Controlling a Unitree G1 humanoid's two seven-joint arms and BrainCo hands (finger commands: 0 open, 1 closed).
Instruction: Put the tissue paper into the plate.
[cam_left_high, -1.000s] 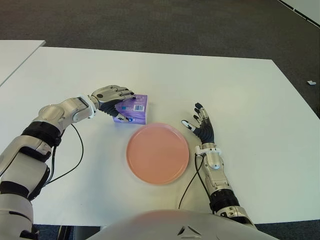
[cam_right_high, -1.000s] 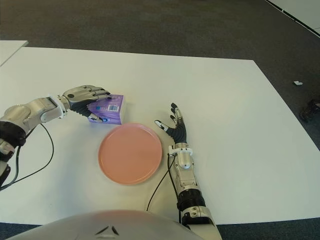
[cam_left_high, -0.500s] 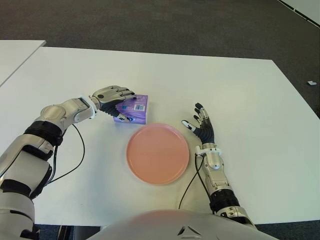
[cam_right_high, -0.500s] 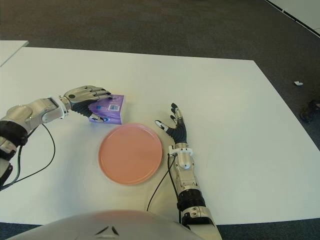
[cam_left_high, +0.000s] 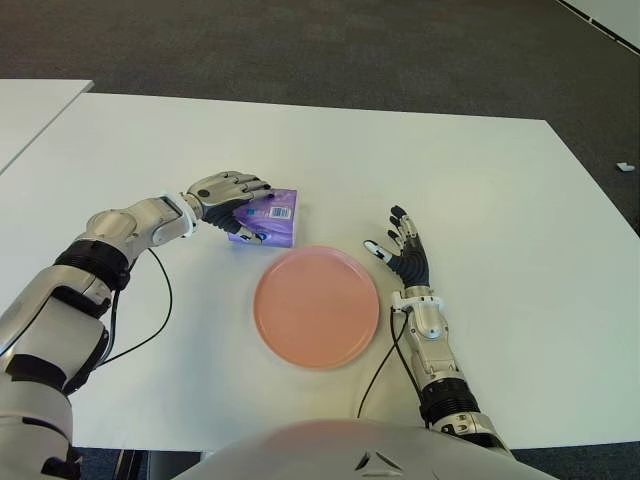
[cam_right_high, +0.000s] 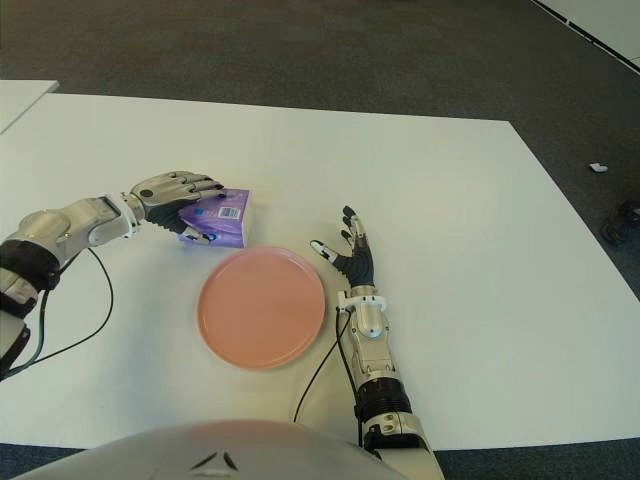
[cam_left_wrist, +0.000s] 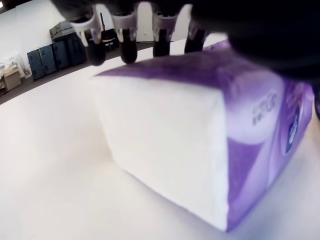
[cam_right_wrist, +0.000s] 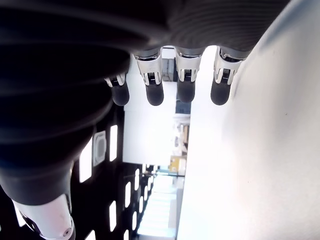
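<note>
Left eye view shows a white table (cam_left_high: 480, 180) with a pink plate (cam_left_high: 316, 306) near the robot. Just beyond the plate's far left edge sits a purple tissue pack (cam_left_high: 268, 218), not on the plate. The left hand (cam_left_high: 226, 192) is draped over it, fingers extended across the top. Its wrist view adds the pack's white end face, apparently on the tabletop (contact underneath is unclear). The right hand (cam_left_high: 403, 252) shows right of the plate, fingers spread, holding nothing.
</note>
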